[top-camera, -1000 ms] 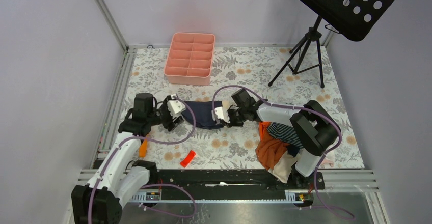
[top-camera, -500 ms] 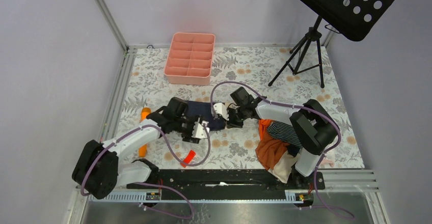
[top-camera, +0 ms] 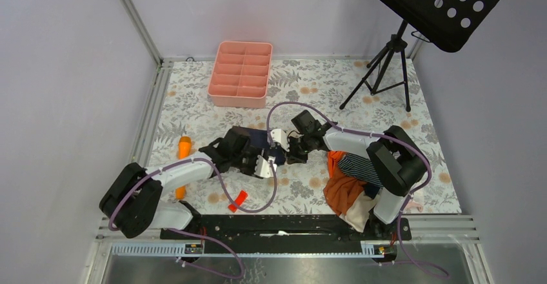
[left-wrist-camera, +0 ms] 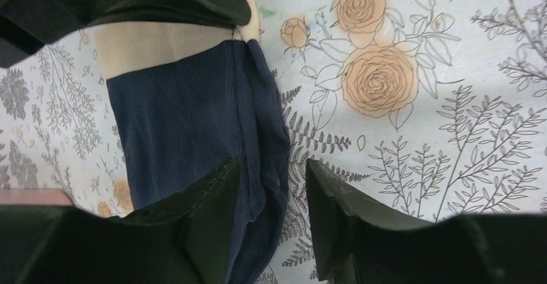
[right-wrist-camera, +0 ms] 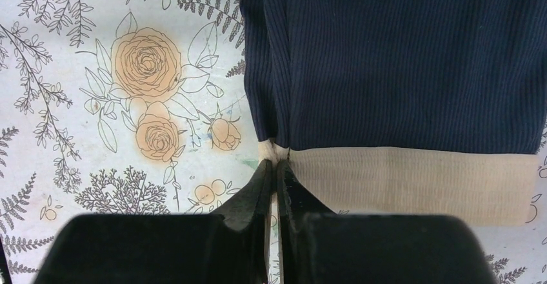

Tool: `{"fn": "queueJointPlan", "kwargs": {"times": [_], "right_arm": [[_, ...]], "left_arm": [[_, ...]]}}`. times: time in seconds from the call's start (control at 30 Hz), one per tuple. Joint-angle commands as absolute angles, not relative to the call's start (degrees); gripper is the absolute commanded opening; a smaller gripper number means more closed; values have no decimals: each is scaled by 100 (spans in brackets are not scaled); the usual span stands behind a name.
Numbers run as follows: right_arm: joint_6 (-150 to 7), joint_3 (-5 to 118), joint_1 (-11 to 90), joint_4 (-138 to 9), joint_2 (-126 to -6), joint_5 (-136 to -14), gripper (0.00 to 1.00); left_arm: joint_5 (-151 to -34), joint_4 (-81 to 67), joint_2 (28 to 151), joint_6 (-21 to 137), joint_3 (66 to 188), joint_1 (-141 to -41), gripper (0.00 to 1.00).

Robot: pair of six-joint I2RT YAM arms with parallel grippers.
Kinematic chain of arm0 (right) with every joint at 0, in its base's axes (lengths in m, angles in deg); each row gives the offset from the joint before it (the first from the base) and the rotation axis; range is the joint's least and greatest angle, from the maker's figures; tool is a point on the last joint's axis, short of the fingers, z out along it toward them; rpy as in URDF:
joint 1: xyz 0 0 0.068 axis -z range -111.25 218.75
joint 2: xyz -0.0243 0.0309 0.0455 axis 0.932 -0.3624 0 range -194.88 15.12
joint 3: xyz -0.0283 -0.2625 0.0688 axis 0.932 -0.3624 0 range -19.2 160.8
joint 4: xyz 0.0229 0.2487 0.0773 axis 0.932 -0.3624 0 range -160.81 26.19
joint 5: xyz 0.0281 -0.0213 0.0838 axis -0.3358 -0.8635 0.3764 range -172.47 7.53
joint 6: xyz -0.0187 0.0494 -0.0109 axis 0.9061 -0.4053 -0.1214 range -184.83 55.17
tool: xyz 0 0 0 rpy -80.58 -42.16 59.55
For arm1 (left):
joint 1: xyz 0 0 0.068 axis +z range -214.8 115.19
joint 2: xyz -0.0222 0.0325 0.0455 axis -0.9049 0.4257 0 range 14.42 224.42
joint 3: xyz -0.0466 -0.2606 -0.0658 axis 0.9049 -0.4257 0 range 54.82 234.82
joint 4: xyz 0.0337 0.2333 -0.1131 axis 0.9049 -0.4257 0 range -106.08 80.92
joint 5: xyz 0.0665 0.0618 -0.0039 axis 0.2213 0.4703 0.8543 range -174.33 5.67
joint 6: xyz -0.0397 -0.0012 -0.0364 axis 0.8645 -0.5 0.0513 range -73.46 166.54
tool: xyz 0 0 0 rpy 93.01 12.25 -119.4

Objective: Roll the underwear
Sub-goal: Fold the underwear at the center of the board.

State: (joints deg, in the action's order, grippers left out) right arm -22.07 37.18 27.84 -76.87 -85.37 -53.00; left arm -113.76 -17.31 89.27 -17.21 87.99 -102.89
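Navy underwear (top-camera: pixel 255 135), 1 pair, mid-table between the 2 grippers.
Lies flat on the floral table (top-camera: pixel 309 84), 1 side edge folded over. Right gripper (right-wrist-camera: pixel 276 166): jaws clenched on a corner of the tan waistband (right-wrist-camera: pixel 413 175). Left gripper (left-wrist-camera: pixel 272 171): jaws released, spread astride the folded edge, at the end away from the waistband.

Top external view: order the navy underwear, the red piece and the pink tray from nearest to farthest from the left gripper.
1. navy underwear, right at the left gripper.
2. red piece, on the near side.
3. pink tray, on the far side.
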Motion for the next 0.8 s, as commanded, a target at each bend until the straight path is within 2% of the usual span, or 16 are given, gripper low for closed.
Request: {"fn": "queueJointPlan", "kwargs": {"times": [0.0, 0.1, 0.33, 0.63, 0.7, 0.77], "right_arm": [[-2382, 3696, 2752, -7867, -8376, -5256, 2], [-2387, 3743, 2750, -7926, -8402, -5255, 2], [-2413, 3832, 2750, -7964, -8445, -5259, 3], [-2463, 3820, 2747, -8025, -8433, -5239, 3], [-2436, 3795, 2748, -8038, -8410, -5212, 3], [-2396, 3807, 2745, -8109, -8379, -5168, 1]], "left_arm": [[-10986, -1375, 8892, -1740, 8663, -10328, 50], [-10799, -1228, 8832, -1714, 8535, -10362, 49], [-10639, -1341, 9217, -1622, 8746, -10426, 36], [-10381, -1076, 9550, -1871, 8604, -10444, 32], [-10341, -1081, 9575, -1889, 8568, -10444, 23], [-10336, -1228, 9585, -1847, 8611, -10444, 10]]}}
